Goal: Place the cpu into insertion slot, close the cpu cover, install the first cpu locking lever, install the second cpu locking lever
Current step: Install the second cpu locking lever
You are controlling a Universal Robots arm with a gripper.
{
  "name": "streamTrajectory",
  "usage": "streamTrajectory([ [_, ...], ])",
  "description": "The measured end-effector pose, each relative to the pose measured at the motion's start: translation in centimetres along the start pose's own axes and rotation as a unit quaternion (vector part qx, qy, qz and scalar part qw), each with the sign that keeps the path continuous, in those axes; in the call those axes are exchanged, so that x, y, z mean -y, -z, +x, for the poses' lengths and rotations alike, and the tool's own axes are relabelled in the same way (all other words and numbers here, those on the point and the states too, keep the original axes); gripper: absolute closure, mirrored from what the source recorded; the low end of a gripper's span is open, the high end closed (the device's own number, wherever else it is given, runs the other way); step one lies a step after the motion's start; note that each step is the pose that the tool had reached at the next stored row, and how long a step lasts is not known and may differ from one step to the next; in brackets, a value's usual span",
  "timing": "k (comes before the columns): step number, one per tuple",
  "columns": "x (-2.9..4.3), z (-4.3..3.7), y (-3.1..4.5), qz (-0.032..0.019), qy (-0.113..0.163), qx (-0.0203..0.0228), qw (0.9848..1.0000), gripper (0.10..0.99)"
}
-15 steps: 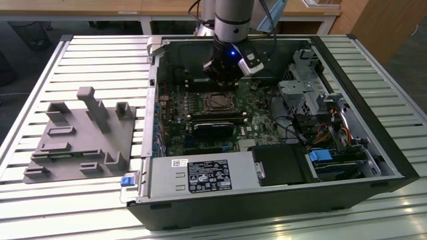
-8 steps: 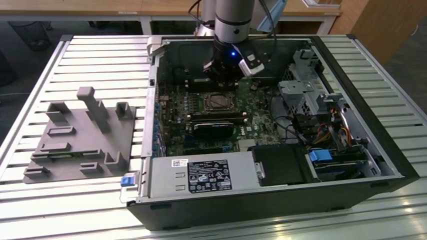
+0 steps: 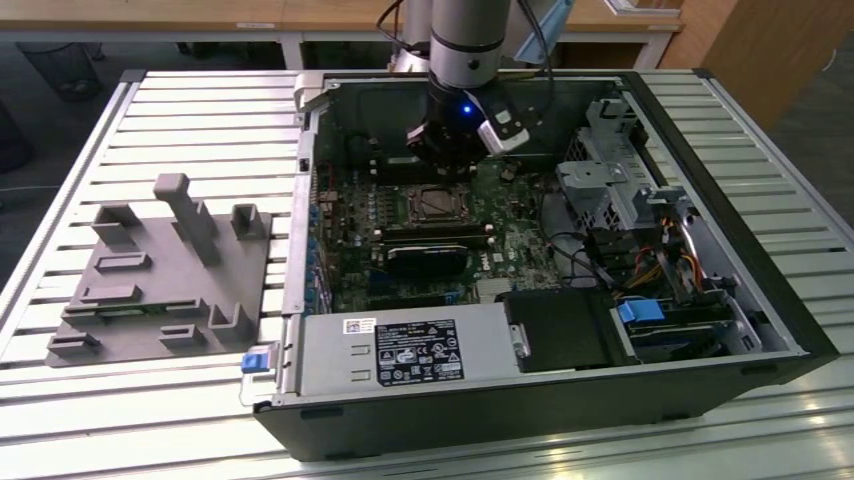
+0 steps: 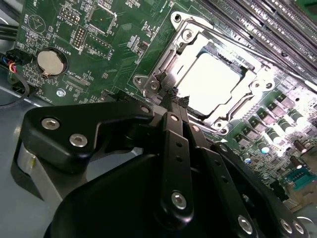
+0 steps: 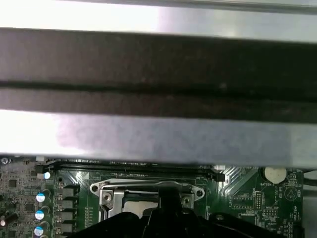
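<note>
The cpu (image 4: 213, 82) lies flat in the insertion slot (image 3: 438, 205), its silvery top glaring under the light. Over it lies the cpu cover (image 4: 187, 38), a silver frame with the chip showing through its window. My gripper (image 4: 174, 98) is shut, its black fingers pressed together, with the tips at the cover's near edge beside a screw corner (image 4: 151, 85). I cannot make out anything between them. In the exterior view the gripper (image 3: 447, 165) hangs just behind the slot inside the case. The first wrist view shows the cover (image 5: 148, 191) ahead of the gripper.
Long black memory slots (image 4: 257, 25) run beside the socket, and a coin battery (image 4: 51, 62) sits on the green board. A black block (image 3: 427, 260), a power supply (image 3: 400, 350) and cables (image 3: 654, 265) crowd the case. A grey fixture (image 3: 160, 270) stands on the slatted table.
</note>
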State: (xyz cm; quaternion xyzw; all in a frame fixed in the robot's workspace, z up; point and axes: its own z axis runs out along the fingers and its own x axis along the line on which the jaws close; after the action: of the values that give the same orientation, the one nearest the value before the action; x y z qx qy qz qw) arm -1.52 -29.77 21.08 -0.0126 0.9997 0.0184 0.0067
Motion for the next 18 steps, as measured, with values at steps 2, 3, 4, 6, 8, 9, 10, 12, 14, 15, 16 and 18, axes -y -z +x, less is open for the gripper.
streamTrajectory([
  [2,-0.01,-0.01,0.26,-0.0001,0.0,0.0,1.0,0.98],
  [3,-0.02,-0.01,0.59,-0.0002,0.0,0.0001,1.0,0.98],
  [4,-0.03,-0.02,0.99,-0.0002,0.0,0.0001,1.0,0.98],
  [6,-0.07,-0.03,1.9,-0.0003,0.0,0.0,1.0,0.98],
  [8,-0.08,-0.04,2.71,-0.0002,0.0,0.0,1.0,0.98],
  [9,-0.06,-0.05,2.97,-0.0002,0.0,-0.0001,1.0,0.98],
  [10,-0.02,-0.05,3.06,-0.0002,0.0,0.0,1.0,0.98],
  [12,0.15,-0.04,3.08,-0.0002,0.0,0.0,1.0,0.98],
  [14,0.46,-0.03,3.1,-0.0002,0.0,-0.0001,1.0,0.98],
  [15,0.66,-0.02,3.11,-0.0001,0.0,-0.0001,1.0,0.98],
  [16,0.92,-0.01,3.11,-0.0002,0.0,0.0,1.0,0.98],
  [18,1.4,0.01,3.13,-0.0002,0.0,-0.0001,1.0,0.98],
])
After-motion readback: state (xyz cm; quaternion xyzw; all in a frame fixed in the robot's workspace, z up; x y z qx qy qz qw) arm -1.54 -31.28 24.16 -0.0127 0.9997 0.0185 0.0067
